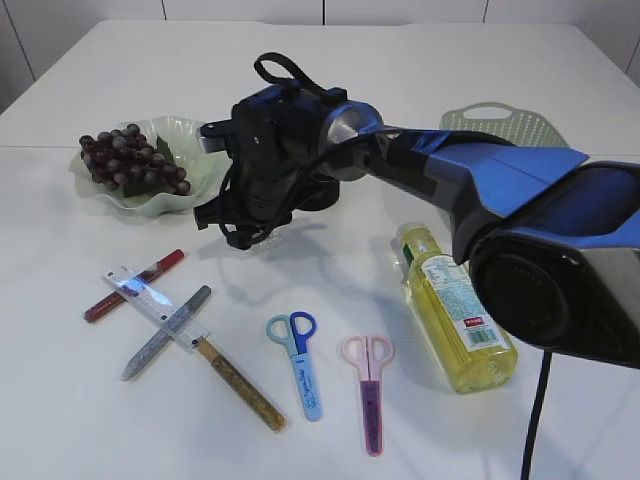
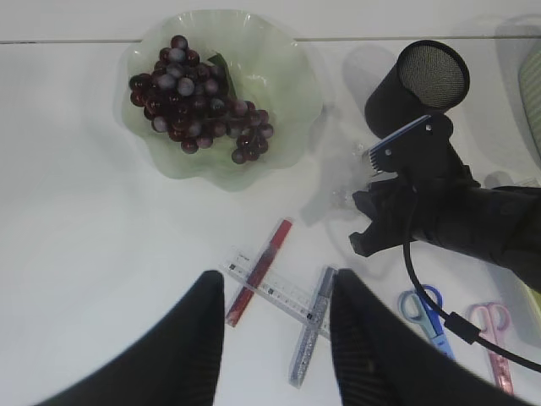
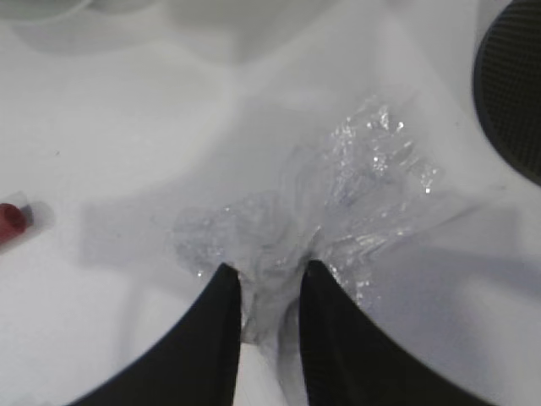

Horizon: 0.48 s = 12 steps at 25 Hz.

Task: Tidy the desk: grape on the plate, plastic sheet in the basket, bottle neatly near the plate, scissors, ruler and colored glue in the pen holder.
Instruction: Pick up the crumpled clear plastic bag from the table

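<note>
Near edge of the bench point(image 1: 60, 420): two pairs of scissors point(image 1: 298, 360) lie flat, with the bottle point(image 1: 455, 310) on its side to their right. Left of them, the ruler point(image 1: 150, 300) lies crossed over the glue sticks point(image 1: 165, 330). Left gripper point(image 2: 275, 326) hangs above these, jaws spread, holding nothing. Mid-bench: right gripper point(image 3: 269, 296) with jaws closing on the crumpled plastic sheet point(image 3: 338, 203), which rests beside the black pen holder point(image 2: 414, 85). Far left: grapes point(image 1: 130, 158) on the green plate point(image 1: 190, 135). Far right: basket point(image 1: 505, 125).
</note>
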### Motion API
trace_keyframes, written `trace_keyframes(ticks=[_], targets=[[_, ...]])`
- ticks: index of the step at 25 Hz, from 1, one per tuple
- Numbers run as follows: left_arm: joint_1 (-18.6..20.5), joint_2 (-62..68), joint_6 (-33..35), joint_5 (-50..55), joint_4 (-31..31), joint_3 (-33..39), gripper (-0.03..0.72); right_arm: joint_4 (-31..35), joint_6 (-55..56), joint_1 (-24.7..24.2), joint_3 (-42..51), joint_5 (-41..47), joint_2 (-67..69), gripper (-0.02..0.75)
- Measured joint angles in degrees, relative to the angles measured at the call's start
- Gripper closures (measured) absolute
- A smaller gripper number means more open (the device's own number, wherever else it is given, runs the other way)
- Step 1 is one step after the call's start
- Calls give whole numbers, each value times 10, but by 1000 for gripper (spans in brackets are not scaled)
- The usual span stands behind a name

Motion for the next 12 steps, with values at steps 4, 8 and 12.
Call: trace_keyframes(ticks=[4,8,12], targets=[[0,0,0,0,0,0,381,0,0,0,-1,0,0,644],[0,0,0,0,0,0,381,0,0,0,-3,6,0,722],[0,0,0,0,0,0,382,0,0,0,-23,41,1,722]])
